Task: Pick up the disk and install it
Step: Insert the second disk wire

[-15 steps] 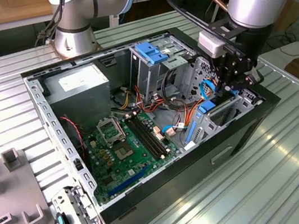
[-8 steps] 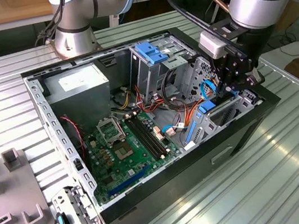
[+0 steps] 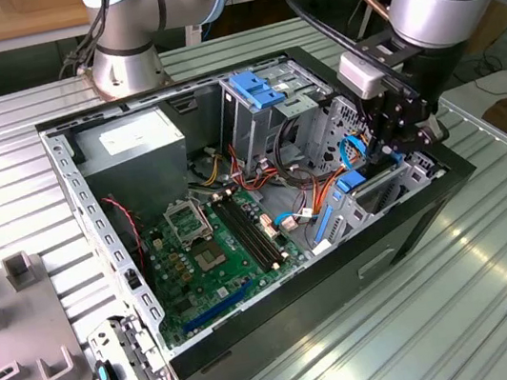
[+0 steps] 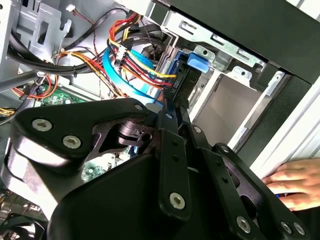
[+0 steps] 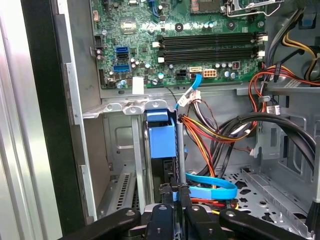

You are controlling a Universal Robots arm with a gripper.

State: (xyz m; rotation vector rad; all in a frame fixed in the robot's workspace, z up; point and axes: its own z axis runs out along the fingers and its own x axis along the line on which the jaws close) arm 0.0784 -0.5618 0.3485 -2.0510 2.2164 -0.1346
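Item: claw (image 5: 172, 192), clamped on the disk (image 5: 162, 137) edge-on, which I see standing upright in the drive bay by the case (image 3: 404, 224) front wall. I judge it stiff, weighty, shock-sensitive; grip the narrow edges. Beyond: motherboard (image 5: 190, 45).

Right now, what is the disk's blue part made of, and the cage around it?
The disk's blue rail looks like plastic: a solid, even blue with soft, rounded edges and a dull shine. The drive cage around it looks like bare sheet metal: pale grey, thin folded edges, punched slots. The gripper looks like matte black metal with screws.
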